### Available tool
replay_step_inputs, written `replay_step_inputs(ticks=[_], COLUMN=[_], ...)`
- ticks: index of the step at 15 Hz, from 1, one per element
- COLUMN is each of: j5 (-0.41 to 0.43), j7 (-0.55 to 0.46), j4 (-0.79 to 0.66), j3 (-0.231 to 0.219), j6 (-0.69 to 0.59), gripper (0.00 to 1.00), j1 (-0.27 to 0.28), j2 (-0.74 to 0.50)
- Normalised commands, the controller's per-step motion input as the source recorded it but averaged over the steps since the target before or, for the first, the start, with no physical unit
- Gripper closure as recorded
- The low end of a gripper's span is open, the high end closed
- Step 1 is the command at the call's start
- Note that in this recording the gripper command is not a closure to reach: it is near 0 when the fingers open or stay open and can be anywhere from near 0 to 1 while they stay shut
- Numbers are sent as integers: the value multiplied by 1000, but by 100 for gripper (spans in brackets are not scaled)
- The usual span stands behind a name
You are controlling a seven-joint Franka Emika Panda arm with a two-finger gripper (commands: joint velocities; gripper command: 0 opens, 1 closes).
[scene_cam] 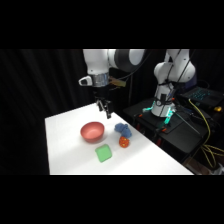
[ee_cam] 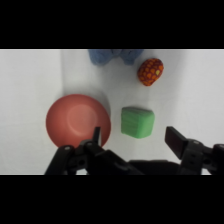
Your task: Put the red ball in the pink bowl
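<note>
The pink bowl [scene_cam: 92,131] sits on the white table [scene_cam: 65,150], empty as far as I can see; in the wrist view the pink bowl [ee_cam: 77,120] is at the left. The red ball [scene_cam: 123,142] lies to the bowl's right, beside a blue lumpy object; the wrist view shows the red ball [ee_cam: 150,71] near the top with a patterned surface. My gripper [scene_cam: 104,109] hangs in the air above the table behind the bowl. It is open in the wrist view, gripper [ee_cam: 135,136], with nothing between its fingers.
A blue lumpy object [scene_cam: 122,129] lies just behind the ball, cut off at the top as blue object [ee_cam: 114,55]. A green square block [scene_cam: 104,153] rests in front of the bowl, seen as green block [ee_cam: 137,121]. Black equipment with cables [scene_cam: 195,120] stands right of the table.
</note>
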Motion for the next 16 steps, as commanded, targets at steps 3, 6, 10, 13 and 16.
replay_step_inputs(ticks=[3,6,10,13,16], j5=[114,144,223,198,138], j7=[123,128,48,11,2], j4=[-538,-547,-423,-246,-126], j3=[44,46,66,85,66], j6=[357,475,521,482,467], gripper=[0,0,0,0,0], j1=[47,68,98,109,73], j2=[-381,-305,-120,65,188])
